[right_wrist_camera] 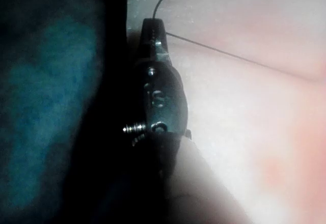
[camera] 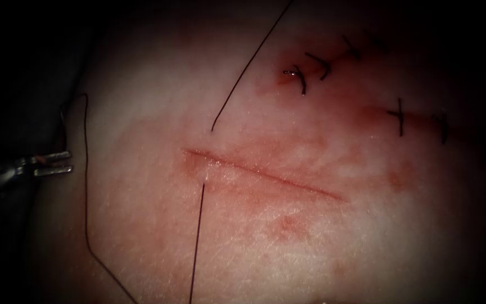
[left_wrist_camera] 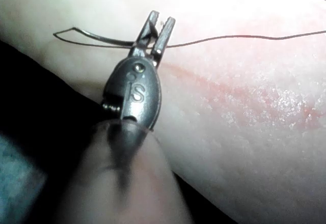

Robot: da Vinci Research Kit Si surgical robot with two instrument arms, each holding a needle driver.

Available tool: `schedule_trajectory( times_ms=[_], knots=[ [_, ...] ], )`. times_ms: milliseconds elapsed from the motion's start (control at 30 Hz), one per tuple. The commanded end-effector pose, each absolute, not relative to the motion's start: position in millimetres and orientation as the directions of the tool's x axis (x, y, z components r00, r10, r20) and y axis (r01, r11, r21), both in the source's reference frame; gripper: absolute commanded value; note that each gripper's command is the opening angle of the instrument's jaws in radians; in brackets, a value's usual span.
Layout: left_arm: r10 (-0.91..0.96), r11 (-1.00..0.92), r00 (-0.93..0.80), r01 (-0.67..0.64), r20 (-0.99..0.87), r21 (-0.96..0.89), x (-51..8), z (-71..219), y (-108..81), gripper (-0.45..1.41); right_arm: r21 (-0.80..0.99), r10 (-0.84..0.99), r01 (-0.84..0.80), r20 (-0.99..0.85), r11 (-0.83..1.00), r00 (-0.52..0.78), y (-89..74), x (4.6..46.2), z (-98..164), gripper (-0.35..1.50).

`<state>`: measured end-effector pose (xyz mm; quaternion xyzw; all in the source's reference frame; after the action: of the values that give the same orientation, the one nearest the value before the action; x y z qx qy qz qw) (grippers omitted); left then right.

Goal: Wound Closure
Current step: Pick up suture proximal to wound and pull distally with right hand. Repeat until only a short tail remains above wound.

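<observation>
The tissue has an open cut running across its middle. The thread enters above the cut's left end, comes out below it and runs down and away. A further length loops up the left side to the curved needle, which lies on the tissue at its far left edge, not in it. My left tool sits there with its jaws parted. The needle crosses just behind them and they hold nothing that I can make out. My right tool is shut on the thread at the tissue's edge.
Several finished stitches close two other cuts at the upper right, with red fluid around the nearest one. Dark cloth borders the tissue beside both tools.
</observation>
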<state>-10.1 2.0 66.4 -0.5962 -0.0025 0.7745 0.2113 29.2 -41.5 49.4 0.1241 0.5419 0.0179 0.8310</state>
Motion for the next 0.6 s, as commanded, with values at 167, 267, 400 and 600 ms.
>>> schedule_trajectory(
  times_ms=[167,267,400,600],
  knots=[
    [0.331,-0.910,-0.199,-0.324,-0.922,-0.257,-10.6,67,1.8,-0.45,0.175,0.144,0.065,-0.931,0.982,0.334,-38.7,30.0,49,1.04],
    [0.335,-0.909,-0.196,-0.325,-0.921,-0.261,-10.6,68,1.8,-0.45,0.093,0.081,0.022,-0.944,0.995,0.320,-35.3,29.2,50,1.21],
    [0.339,-0.907,-0.194,-0.326,-0.920,-0.266,-10.6,68,1.7,-0.45,0.036,0.041,-0.020,-0.950,0.999,0.309,-31.2,28.4,50,1.30],
    [0.339,-0.907,-0.194,-0.327,-0.920,-0.265,-10.7,68,1.7,-0.45,-0.018,-0.003,-0.042,-0.942,0.999,0.335,-27.5,28.6,53,1.23]
  ],
)
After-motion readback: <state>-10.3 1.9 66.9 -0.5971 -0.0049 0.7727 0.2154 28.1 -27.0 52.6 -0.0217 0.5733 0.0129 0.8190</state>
